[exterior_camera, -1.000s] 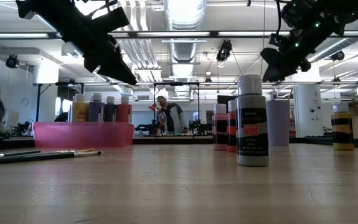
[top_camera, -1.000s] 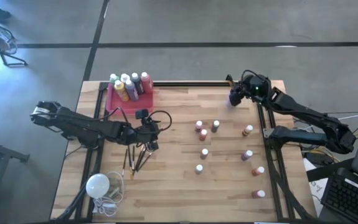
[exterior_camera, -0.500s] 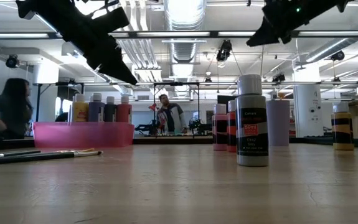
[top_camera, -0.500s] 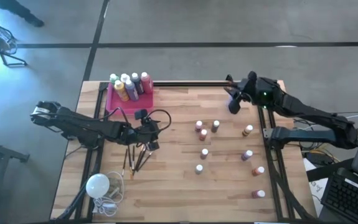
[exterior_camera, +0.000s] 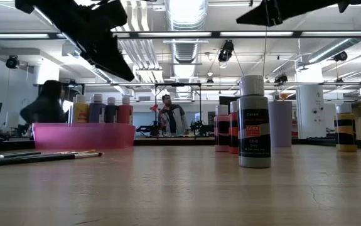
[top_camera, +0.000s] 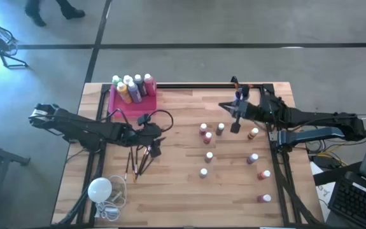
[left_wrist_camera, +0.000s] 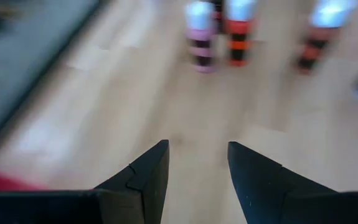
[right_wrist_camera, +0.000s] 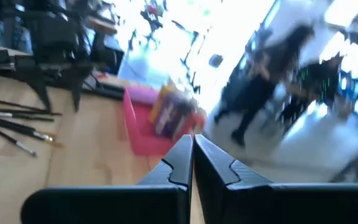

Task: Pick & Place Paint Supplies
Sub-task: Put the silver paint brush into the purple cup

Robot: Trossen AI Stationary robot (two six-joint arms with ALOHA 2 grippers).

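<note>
Several thin dark paintbrushes point(top_camera: 139, 164) lie on the wooden table at the left. My left gripper point(top_camera: 155, 148) hovers part open well above their far ends, nothing between its fingers point(left_wrist_camera: 147, 177). Several small white-capped paint bottles point(top_camera: 208, 137) stand upright on the table's right half. My right gripper point(top_camera: 235, 126) hangs in the air over the far right part, above those bottles, shut and empty point(right_wrist_camera: 192, 152). A pink tray point(top_camera: 116, 102) at the far left holds several larger bottles upright. A pale purple cup point(exterior_camera: 280, 123) stands farther back on the table.
A white round bulb point(top_camera: 100, 189) with its cord lies at the near left corner. Black rails run along the table's left, right and far edges. Bare wood lies in the middle and near the front edge. A person point(exterior_camera: 171, 118) stands in the room beyond.
My right gripper has swung from the far right corner toward the table's middle and a little up, tipping from pointing down to nearly level. My left gripper has rolled a little in place over the brushes. Nothing on the table has moved.
</note>
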